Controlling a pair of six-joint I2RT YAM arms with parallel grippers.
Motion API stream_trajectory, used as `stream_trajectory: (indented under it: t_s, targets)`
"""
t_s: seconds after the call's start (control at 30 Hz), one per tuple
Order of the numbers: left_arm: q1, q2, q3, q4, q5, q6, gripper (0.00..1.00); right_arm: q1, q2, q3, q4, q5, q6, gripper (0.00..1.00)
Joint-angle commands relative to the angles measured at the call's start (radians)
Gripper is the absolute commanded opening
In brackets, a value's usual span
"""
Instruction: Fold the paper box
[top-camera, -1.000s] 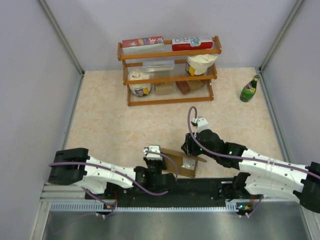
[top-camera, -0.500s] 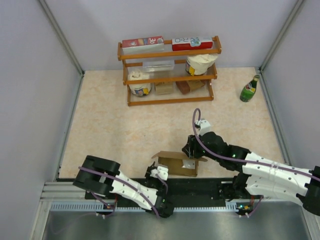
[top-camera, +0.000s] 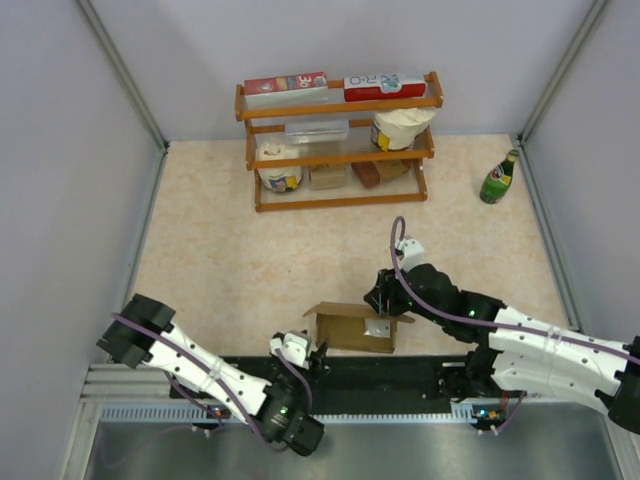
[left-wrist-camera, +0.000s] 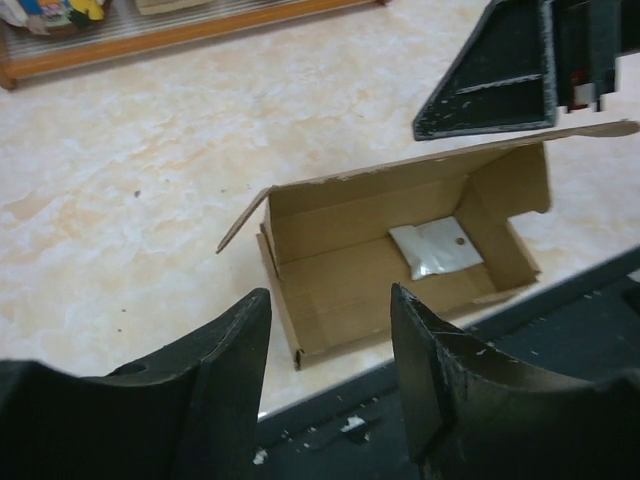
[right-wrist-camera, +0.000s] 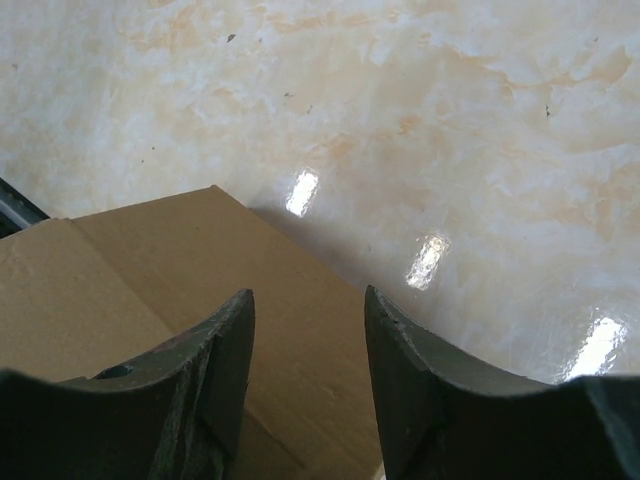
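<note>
- Since a second ago: left claw (top-camera: 316, 352) drawn back off the paper box (top-camera: 355, 331), jaws now wider, empty.
- Box standing open at the near edge of the desk (top-camera: 220, 250), lid raised, one white packet (left-wrist-camera: 435, 248) inside.
- Right claw (top-camera: 385, 300) unmoved at the box's right end, jaws half apart over the lid, pinching nothing.
- Counted: one box, two claws, one green bottle (top-camera: 499, 178), one shelf rack (top-camera: 340, 203).

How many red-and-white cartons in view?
2, both on the shelf top tier: left carton at its left end, right carton at its right end. Lower tiers partly hidden; more possible.
</note>
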Motion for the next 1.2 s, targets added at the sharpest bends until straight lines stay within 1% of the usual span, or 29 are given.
stream_trajectory:
  t_s: [0.0, 0.17, 0.27, 0.37, 0.4, 0.47, 0.53, 0.6, 0.63, 0.73, 0.8, 0.83, 0.87, 0.93, 0.97, 1.07, 1.17]
  targets:
    - [-0.090, -0.110, 0.033, -0.246, -0.006, -0.492, 0.56, 0.009, -0.027, -0.004, 0.024, -0.001, -0.022, 0.48]
    - [-0.262, -0.258, 0.065, -0.243, -0.018, -0.391, 0.56, 0.012, -0.038, -0.004, 0.032, -0.038, -0.074, 0.50]
    - [-0.325, -0.350, 0.121, -0.199, -0.015, -0.223, 0.55, 0.015, -0.053, -0.013, 0.059, -0.078, -0.127, 0.50]
    - [-0.345, -0.460, 0.152, -0.128, -0.038, -0.066, 0.54, 0.013, -0.069, -0.028, 0.078, -0.131, -0.176, 0.50]
    - [-0.344, -0.498, 0.152, -0.084, -0.048, 0.001, 0.54, 0.015, -0.075, -0.034, 0.084, -0.151, -0.192, 0.50]
    - [-0.344, -0.587, 0.146, 0.049, -0.062, 0.214, 0.54, 0.015, -0.075, -0.042, 0.090, -0.184, -0.227, 0.50]
    - [-0.344, -0.689, 0.122, 0.140, -0.074, 0.371, 0.54, 0.013, -0.075, -0.047, 0.087, -0.233, -0.252, 0.50]
    - [-0.344, -0.787, 0.087, 0.211, -0.081, 0.478, 0.52, 0.015, -0.072, -0.056, 0.091, -0.263, -0.265, 0.50]
    - [-0.344, -0.845, 0.067, 0.276, -0.081, 0.590, 0.53, 0.015, -0.069, -0.060, 0.092, -0.274, -0.269, 0.50]
    - [-0.344, -0.986, -0.022, 0.600, -0.074, 0.990, 0.52, 0.013, -0.059, -0.071, 0.096, -0.302, -0.279, 0.49]
    - [-0.344, -1.063, -0.074, 0.778, -0.073, 1.158, 0.52, 0.015, -0.055, -0.076, 0.096, -0.309, -0.279, 0.49]
    - [-0.342, -1.086, -0.093, 0.826, -0.071, 1.208, 0.52, 0.013, -0.050, -0.079, 0.096, -0.311, -0.279, 0.49]
    - [-0.344, -1.109, -0.107, 0.849, -0.070, 1.236, 0.52, 0.013, -0.046, -0.079, 0.096, -0.312, -0.281, 0.49]
    - [-0.344, -1.129, -0.107, 0.810, -0.070, 1.212, 0.52, 0.015, -0.032, -0.079, 0.090, -0.319, -0.287, 0.48]
    - [-0.344, -1.129, -0.104, 0.768, -0.068, 1.174, 0.52, 0.016, -0.024, -0.077, 0.084, -0.320, -0.289, 0.47]
    - [-0.344, -1.117, -0.069, 0.568, -0.061, 0.995, 0.53, 0.016, -0.001, -0.071, 0.070, -0.328, -0.299, 0.46]
    - [-0.344, -1.088, -0.039, 0.446, -0.041, 0.858, 0.53, 0.016, 0.019, -0.067, 0.062, -0.329, -0.307, 0.45]
